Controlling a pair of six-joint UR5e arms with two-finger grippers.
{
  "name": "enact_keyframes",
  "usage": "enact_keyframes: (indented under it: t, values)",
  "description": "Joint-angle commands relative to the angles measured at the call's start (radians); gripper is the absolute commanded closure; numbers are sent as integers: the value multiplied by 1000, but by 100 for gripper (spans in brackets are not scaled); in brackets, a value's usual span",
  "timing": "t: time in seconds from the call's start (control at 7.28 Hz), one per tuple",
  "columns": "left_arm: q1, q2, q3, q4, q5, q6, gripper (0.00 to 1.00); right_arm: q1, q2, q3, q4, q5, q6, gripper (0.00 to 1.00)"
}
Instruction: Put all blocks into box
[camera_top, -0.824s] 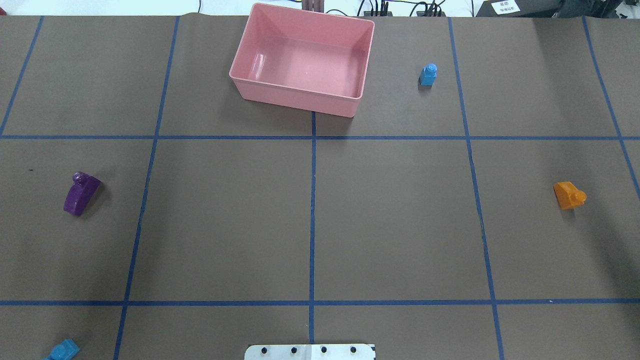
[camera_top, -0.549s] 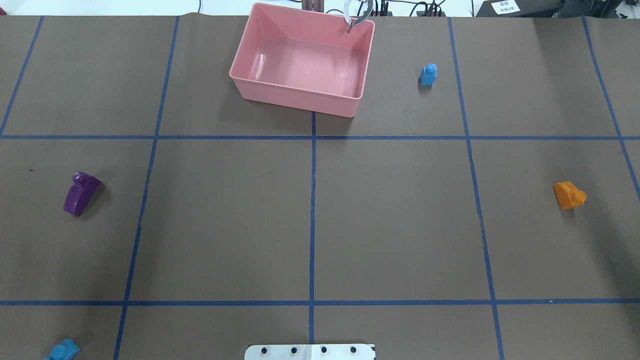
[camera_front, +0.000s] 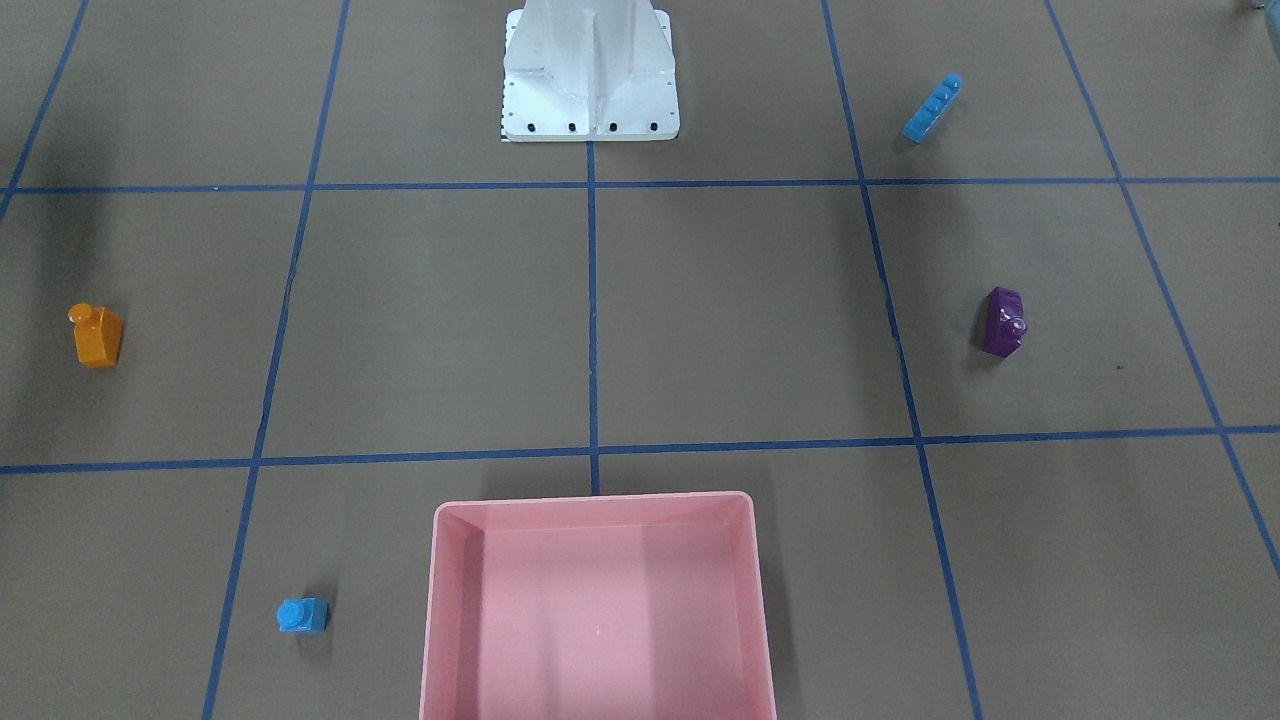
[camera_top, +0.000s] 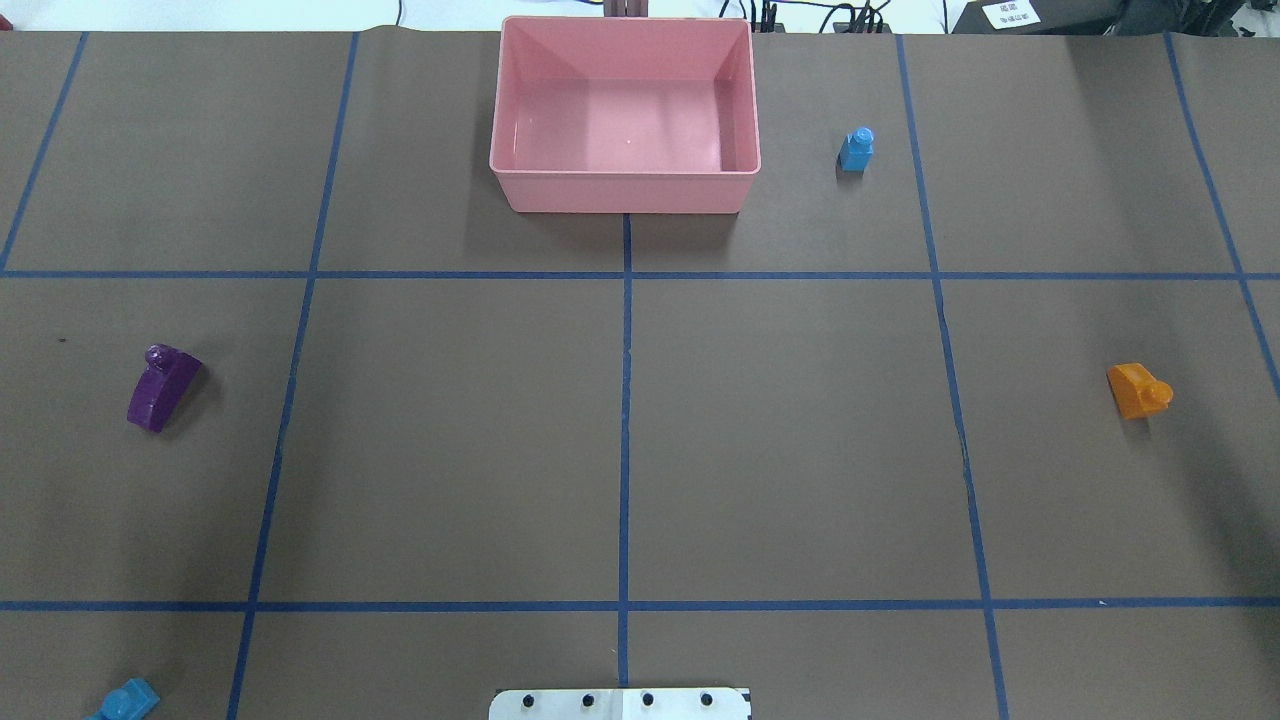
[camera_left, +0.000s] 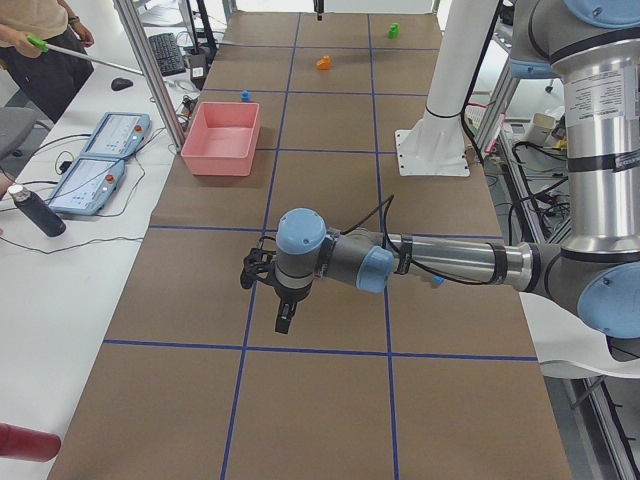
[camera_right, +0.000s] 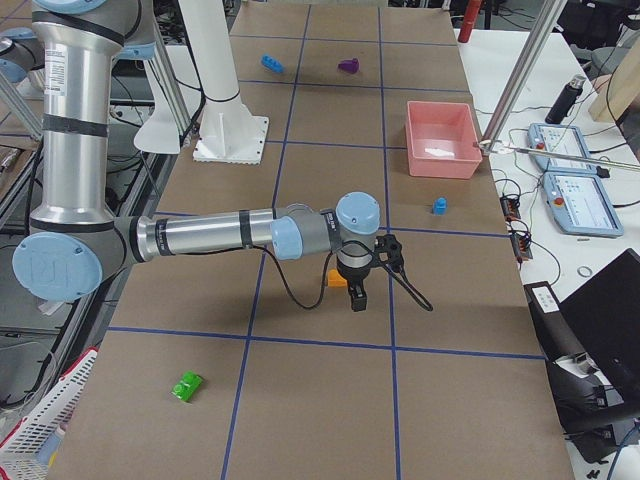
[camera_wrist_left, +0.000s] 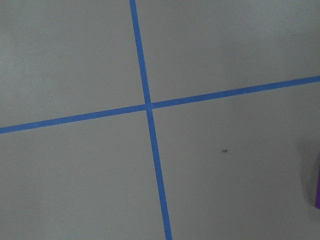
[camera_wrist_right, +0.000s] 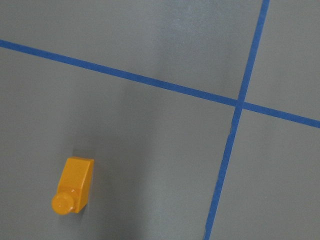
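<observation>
Blocks (camera_top: 1138, 390), five, outside one box (camera_top: 625, 192)

Even bright light, soft shadows, sharp focus

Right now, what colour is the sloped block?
The sloped block is purple, clearest in the overhead exterior view.

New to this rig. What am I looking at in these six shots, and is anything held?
A left arm and a right arm, each with a two-finger gripper. Two shots look down on the table, two come from its ends, two from wrist cameras. On it: an empty pink box, orange block, purple block, small blue block, long blue block and green block. The left gripper and right gripper hang above the table; all five lie on it, so nothing is held.
</observation>
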Motion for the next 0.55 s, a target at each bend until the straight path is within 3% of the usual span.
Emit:
enact_keyframes:
  t: [0.0,0.41]
  values:
    - [0,1,0,-4,0,0,0,-1,1,1,1,0,0,0]
    - [0,1,-3,-9,-1,-1,0,-1,0,-2,1,3,2,0]
